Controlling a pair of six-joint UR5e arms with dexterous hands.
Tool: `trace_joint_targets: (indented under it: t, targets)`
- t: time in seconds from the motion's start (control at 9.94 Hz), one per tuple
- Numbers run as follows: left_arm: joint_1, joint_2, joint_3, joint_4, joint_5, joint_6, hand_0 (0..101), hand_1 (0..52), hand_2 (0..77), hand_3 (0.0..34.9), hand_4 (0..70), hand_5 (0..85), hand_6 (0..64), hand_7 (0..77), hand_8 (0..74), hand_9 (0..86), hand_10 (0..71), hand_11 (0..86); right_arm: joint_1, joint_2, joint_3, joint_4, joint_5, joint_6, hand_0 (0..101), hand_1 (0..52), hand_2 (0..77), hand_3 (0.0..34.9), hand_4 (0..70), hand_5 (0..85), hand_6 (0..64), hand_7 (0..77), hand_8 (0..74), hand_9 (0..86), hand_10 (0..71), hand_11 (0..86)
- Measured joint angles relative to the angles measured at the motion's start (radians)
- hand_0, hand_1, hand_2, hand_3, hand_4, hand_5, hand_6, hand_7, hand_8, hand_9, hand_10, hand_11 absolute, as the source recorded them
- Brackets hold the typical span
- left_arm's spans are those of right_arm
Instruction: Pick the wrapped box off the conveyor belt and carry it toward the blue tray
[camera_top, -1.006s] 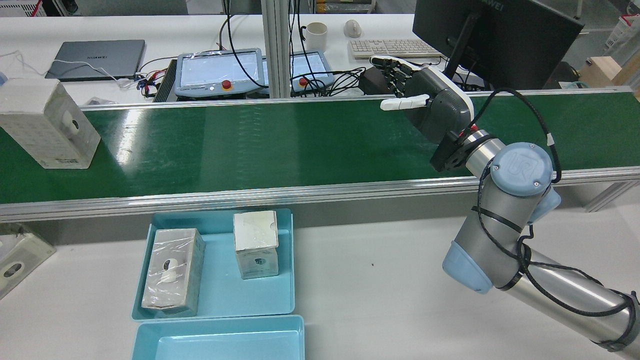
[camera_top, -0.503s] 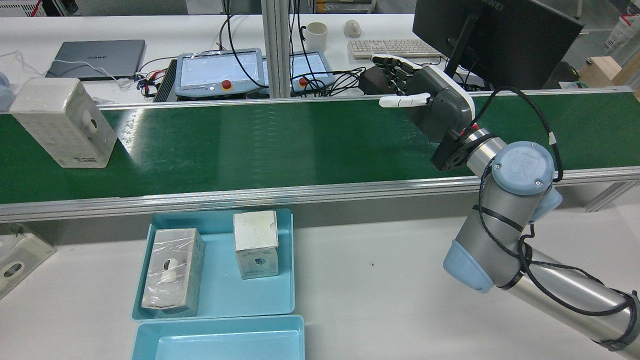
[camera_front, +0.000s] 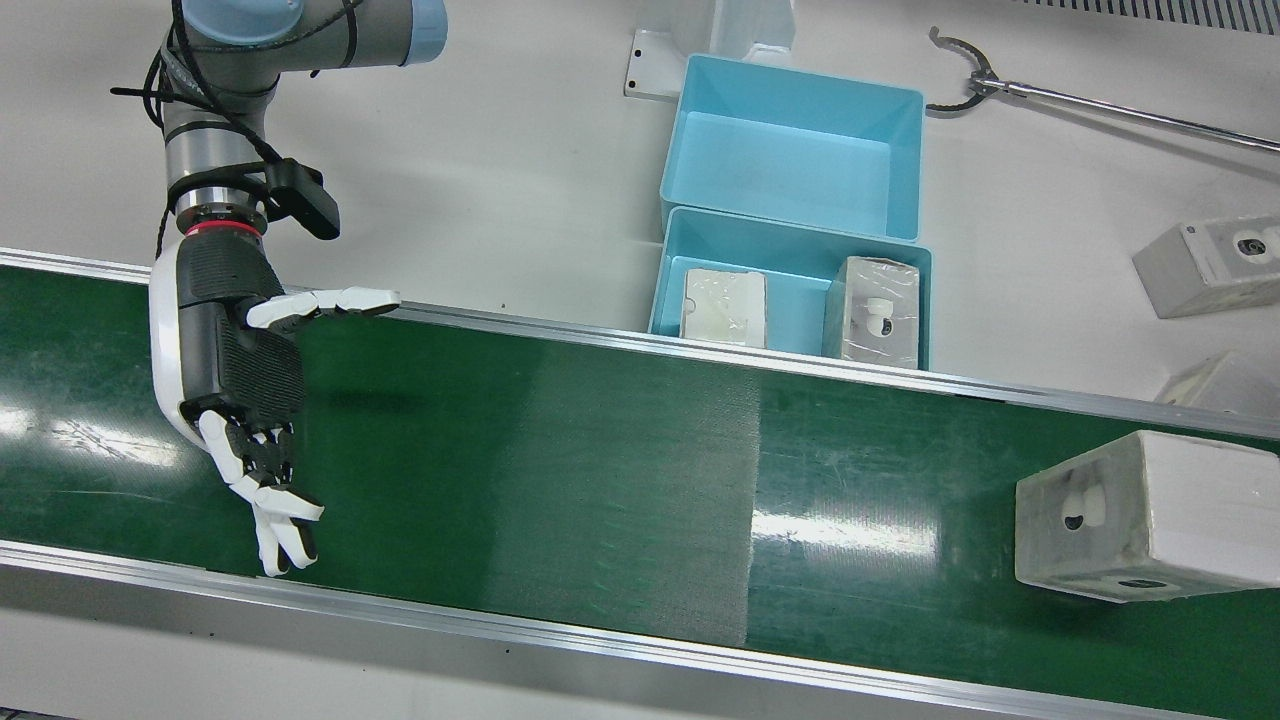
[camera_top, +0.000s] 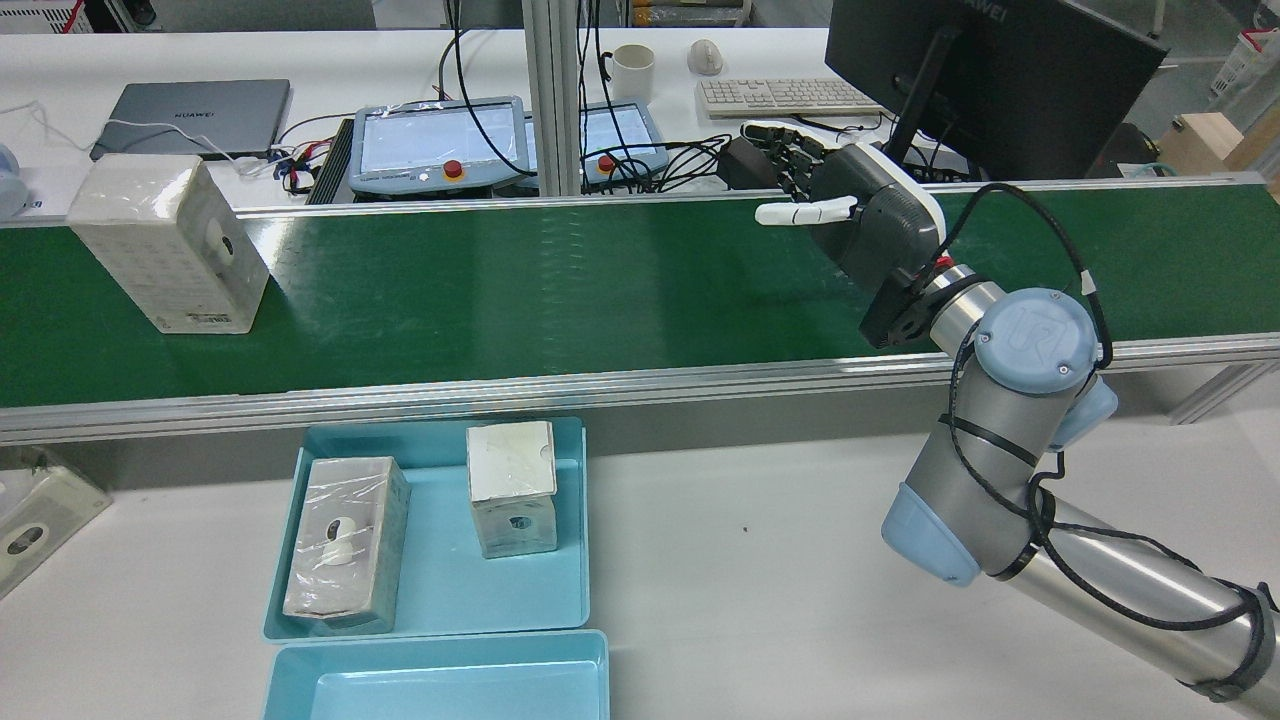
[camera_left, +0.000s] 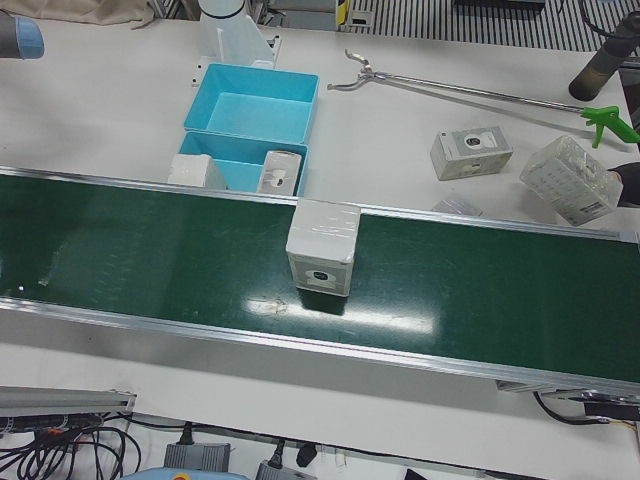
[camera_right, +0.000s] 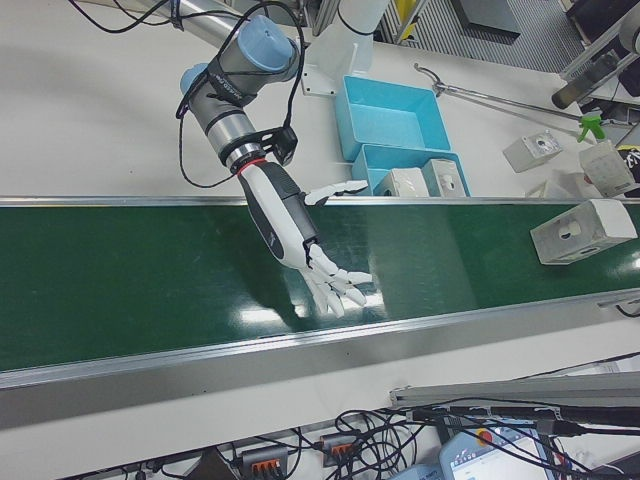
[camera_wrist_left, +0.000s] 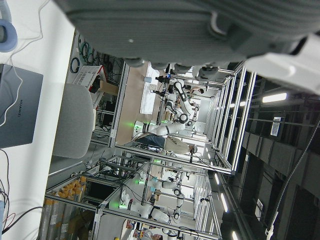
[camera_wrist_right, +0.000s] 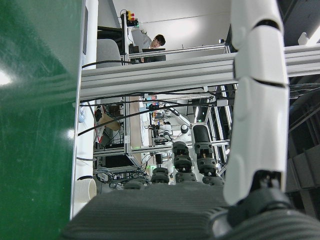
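Item: white film-wrapped rectangular box (camera_top: 170, 245), on green conveyor belt (camera_top: 560, 280), ungrasped, well apart from right hand (camera_top: 850, 215). Hand: fingers spread, empty, poised over belt. Light-blue plastic tray (camera_top: 570, 520): two boxes inside. Outstanding: grasp, carry.

Left hand (camera_wrist_left: 200, 30) above a white desk, lab beyond

The hand's dark ribbed palm fills the frame's top edge, holding nothing visible. At the left, a grey laptop (camera_wrist_left: 17, 107) lies on the desk (camera_wrist_left: 30, 55) with a thin white cable (camera_wrist_left: 22, 65); a grey chair (camera_wrist_left: 75, 120) stands beside it. Metal frames and other robot arms (camera_wrist_left: 172, 112) fill the background.
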Motion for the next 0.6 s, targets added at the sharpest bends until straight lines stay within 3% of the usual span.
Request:
trace_joint_targets:
  t: [0.1,0.2,0.3,0.4,0.6]
  targets:
    - [0.0,0.0,0.0,0.0,0.0,0.0,0,0.0,1.1,0.0,0.0,1.1,0.5,0.5,0.5,0.5,0.5,0.5,-0.002,0.001,-0.002,0.0,0.0,-0.002,48,15.3,12.0,0.0,10.4,24.0,4.9,4.4,1.6,6.0,0.0,0.5]
    - [0.0,0.0,0.0,0.0,0.0,0.0,0,0.0,1.1,0.0,0.0,1.1,0.5,0.5,0.5,0.0,0.5,0.5,-0.003,0.002,-0.002,0.0,-0.001,-0.007,49,21.3,18.0,0.0,10.4,25.1,4.9,5.5,2.7,6.0,0.0,0.5]
    - [0.0,0.0,0.0,0.0,0.0,0.0,0,0.0,1.1,0.0,0.0,1.1,0.5,0.5,0.5,0.5,0.0,0.5,-0.003,0.004,-0.001,-0.003,-0.003,-0.016,49,21.3,18.0,0.0,10.4,25.1,4.9,5.5,2.7,6.0,0.0,0.5]
    - [0.0,0.0,0.0,0.0,0.0,0.0,0,0.0,1.1,0.0,0.0,1.1,0.5,0.5,0.5,0.5,0.0,0.5,-0.001,0.005,0.0,-0.01,-0.006,-0.025,52,23.5,27.3,0.0,14.2,28.9,6.0,6.5,2.7,6.0,0.0,1.1]
    - [0.0,0.0,0.0,0.0,0.0,0.0,0,0.0,1.1,0.0,0.0,1.1,0.5,0.5,0.5,0.0,0.5,0.5,0.002,0.013,0.003,-0.046,-0.011,-0.035,52,24.0,27.3,0.0,14.7,30.0,6.0,6.5,2.7,4.4,0.0,1.1]
